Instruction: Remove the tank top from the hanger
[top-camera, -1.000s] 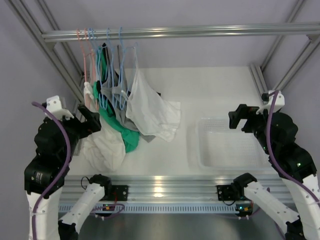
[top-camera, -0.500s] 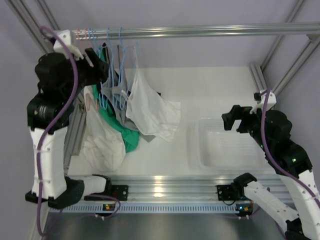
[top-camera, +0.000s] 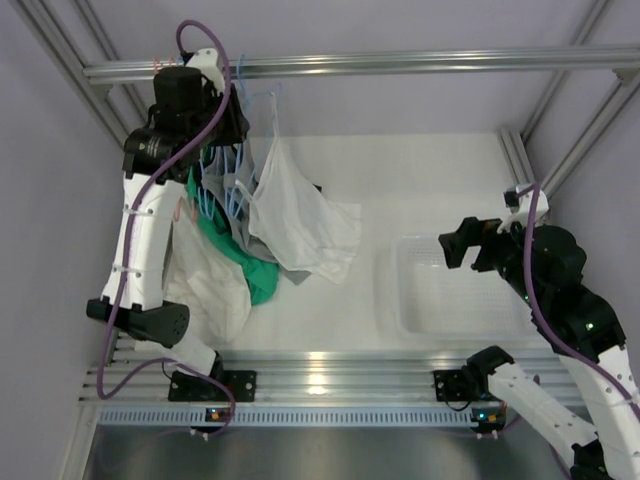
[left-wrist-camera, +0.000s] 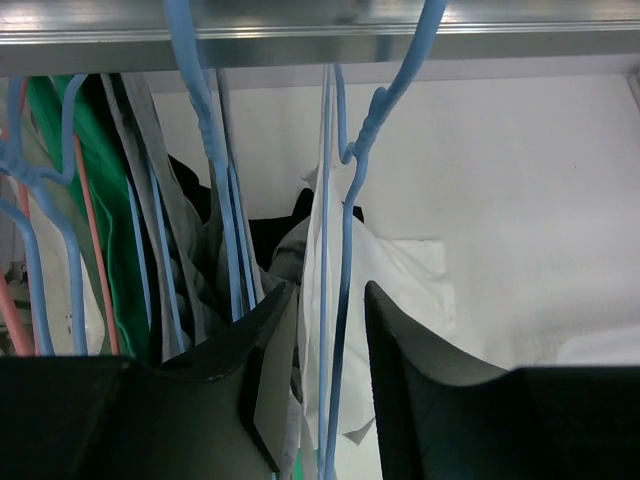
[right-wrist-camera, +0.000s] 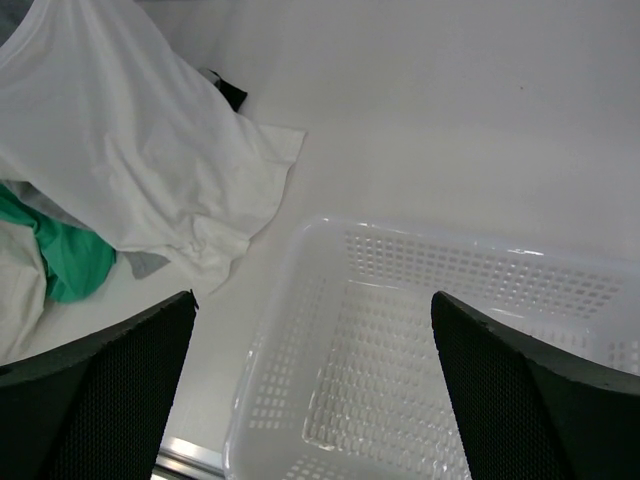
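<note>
The white tank top (top-camera: 300, 215) hangs from a light blue hanger (top-camera: 262, 110) on the rail, with its lower part lying crumpled on the table. My left gripper (top-camera: 218, 112) is raised to the rail. In the left wrist view its jaws (left-wrist-camera: 332, 300) stand narrow on either side of the blue hanger (left-wrist-camera: 345, 250) and the tank top's white strap (left-wrist-camera: 322, 200). A gap shows on both sides and nothing is pinched. My right gripper (top-camera: 468, 247) hovers wide open and empty (right-wrist-camera: 312, 295) over the basket.
Several other garments, green (top-camera: 225, 245), grey and white, hang on blue and pink hangers just left of the tank top. The metal rail (top-camera: 400, 65) runs across the top. A white perforated basket (top-camera: 400, 290) sits at right, its rim (right-wrist-camera: 300, 250) under my right gripper.
My left arm has moved forward from the left to the rail, and its jaws have narrowed around the blue hanger. My right arm has drifted slightly left.
</note>
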